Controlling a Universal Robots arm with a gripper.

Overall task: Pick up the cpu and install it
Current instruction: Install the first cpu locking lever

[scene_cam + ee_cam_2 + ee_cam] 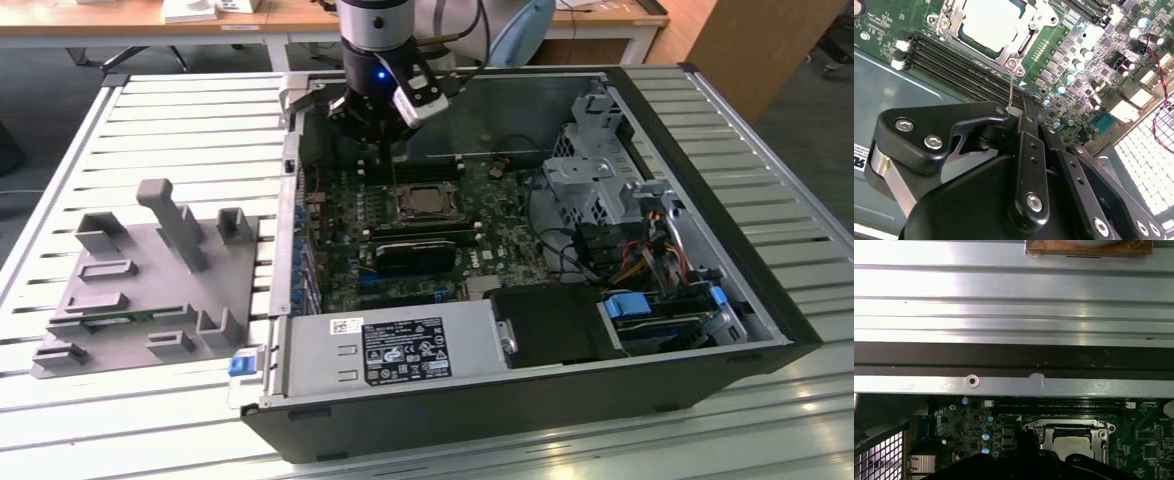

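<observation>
The cpu (988,22) sits in its socket, gripper (387,135) above.

Robotics lab or workshop bench. Open computer case (534,300) lying on slatted metal table (160,130), motherboard (414,230) showing; grey fixture block (147,280) sitting beside it; wooden desks (134,20) standing behind; robot arm (380,60) hanging over case.
</observation>
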